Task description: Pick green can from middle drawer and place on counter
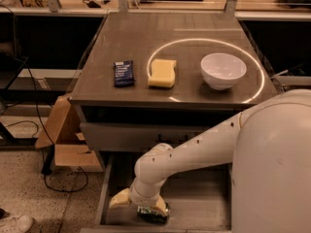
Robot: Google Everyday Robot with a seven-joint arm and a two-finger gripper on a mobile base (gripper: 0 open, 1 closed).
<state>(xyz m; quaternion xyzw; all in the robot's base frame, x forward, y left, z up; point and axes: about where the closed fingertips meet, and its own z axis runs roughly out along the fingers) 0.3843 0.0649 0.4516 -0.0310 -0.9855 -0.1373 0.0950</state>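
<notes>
The gripper is low in the frame, left of centre, reaching down into the open middle drawer. The white arm runs to it from the big rounded robot body, which fills the lower right corner and hides the drawer's right side. The drawer's front edge is cut off by the bottom of the frame.

The green can lies on the drawer floor near that bottom edge, right under the gripper. Most of it shows, dark and mottled green; the gripper above covers the rest. A pale yellowish part of the gripper sticks out to the left of the can. The gripper is open, not clamped on the can.

Above the open drawer sits a closed grey drawer front. Above that, in the upper middle of the frame, is the flat grey-brown surface with a thin bright ring of light reflected on it. On it, from left to right and apart from one another, are a dark blue snack packet, a yellow sponge and a white bowl. The print on the packet is too small to read.

At the left edge a cardboard box leans by the cabinet, partly hidden behind it. A pale shoe is cut off in the lower left corner.
</notes>
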